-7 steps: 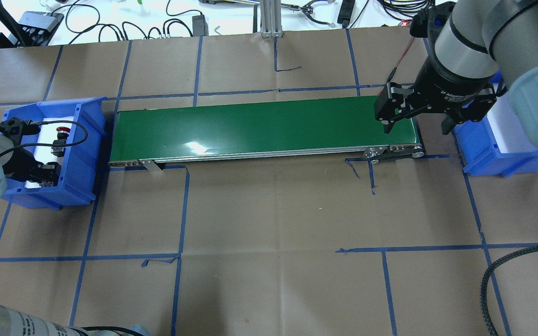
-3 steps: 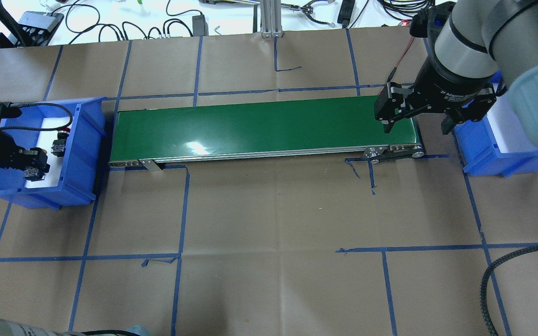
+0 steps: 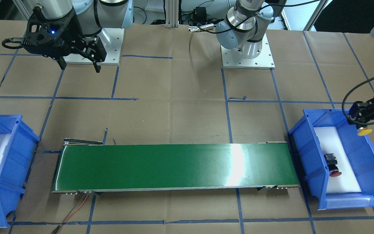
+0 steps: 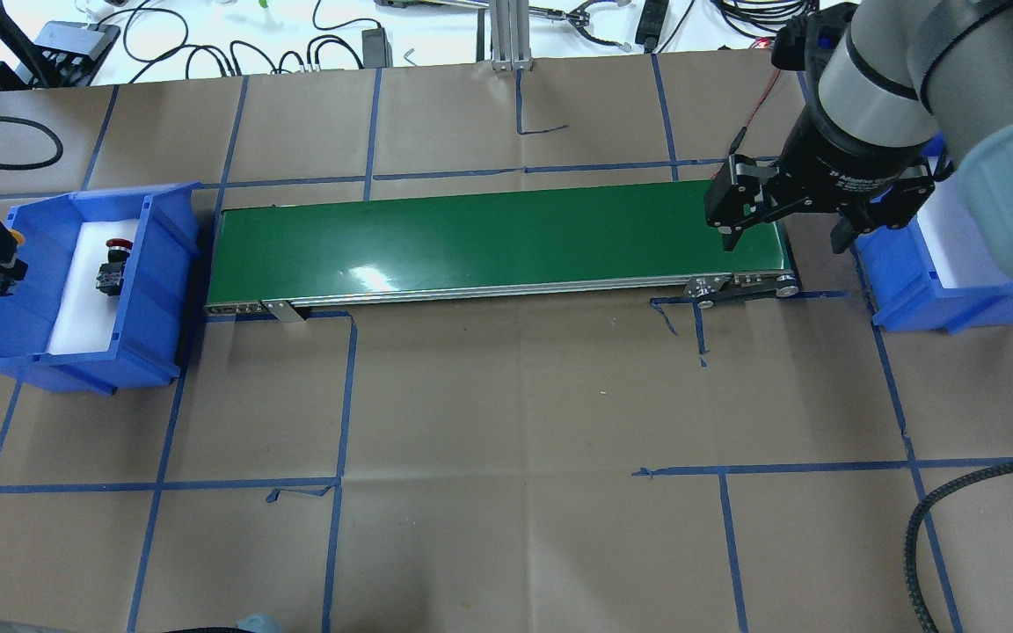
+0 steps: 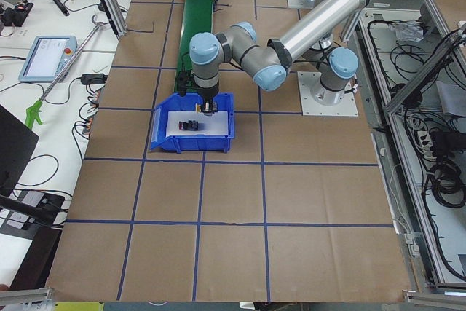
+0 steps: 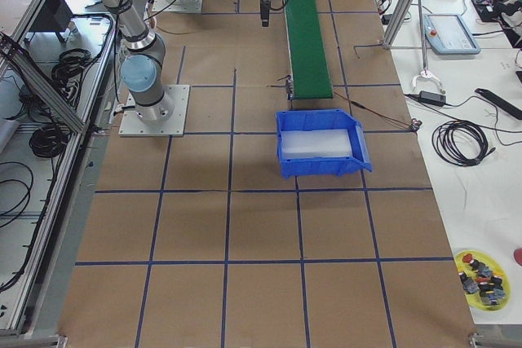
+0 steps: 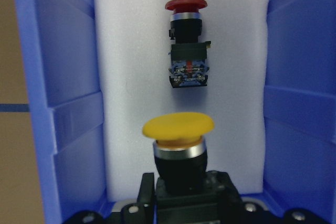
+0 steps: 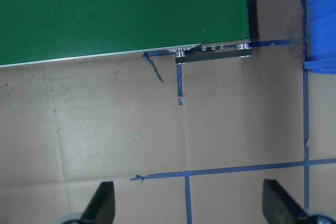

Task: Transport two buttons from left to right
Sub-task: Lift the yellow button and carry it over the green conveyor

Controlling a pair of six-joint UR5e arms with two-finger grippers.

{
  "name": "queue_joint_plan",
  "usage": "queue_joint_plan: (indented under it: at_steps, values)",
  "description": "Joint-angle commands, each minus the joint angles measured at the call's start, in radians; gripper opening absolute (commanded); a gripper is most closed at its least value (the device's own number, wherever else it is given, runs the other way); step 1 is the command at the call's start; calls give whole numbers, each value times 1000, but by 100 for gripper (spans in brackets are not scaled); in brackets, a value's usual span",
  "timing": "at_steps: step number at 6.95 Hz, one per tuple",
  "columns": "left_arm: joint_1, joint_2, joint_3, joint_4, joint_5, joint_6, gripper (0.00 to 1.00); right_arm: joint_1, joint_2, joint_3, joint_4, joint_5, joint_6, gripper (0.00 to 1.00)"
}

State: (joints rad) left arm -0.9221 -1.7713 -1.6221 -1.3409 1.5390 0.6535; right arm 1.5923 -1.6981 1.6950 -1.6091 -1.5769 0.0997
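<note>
A long green conveyor belt [image 4: 498, 237] lies across a table covered in brown paper [image 4: 515, 422], which is marked into squares by blue tape lines [image 4: 339, 396]. An open blue plastic bin [image 4: 163, 255] sits just beside the belt's end on the robot's left, lined with a white foam pad [image 4: 89, 308]. A second blue plastic bin [image 4: 902, 290], also lined with white foam [image 4: 955, 255], stands at the other end. Thin red and black wires [image 3: 76, 208] trail from the belt. Black cables [image 4: 207, 53] and an aluminium post [image 4: 511, 35] line the far edge. A grey touchscreen pendant [image 5: 47, 57] and a yellow dish of small parts [image 6: 504, 283] rest on side benches.
</note>
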Motion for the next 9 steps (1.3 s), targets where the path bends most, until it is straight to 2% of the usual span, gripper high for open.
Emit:
queue_joint_plan:
  at_steps: [1, 5, 7, 9]
  values:
    - [-47, -13, 74, -55, -2, -9, 8, 0, 0, 0, 0, 0, 0, 100]
    - [-375, -16, 108, -37, 12, -300, 9, 0, 0, 0, 0, 0, 0, 100]
    - [-513, -75, 90, 40, 47, -449, 9, 0, 0, 2, 2, 0, 0, 100]
    - [-579, -172, 74, 147, 49, -524, 9, 0, 0, 2, 2, 2, 0, 100]
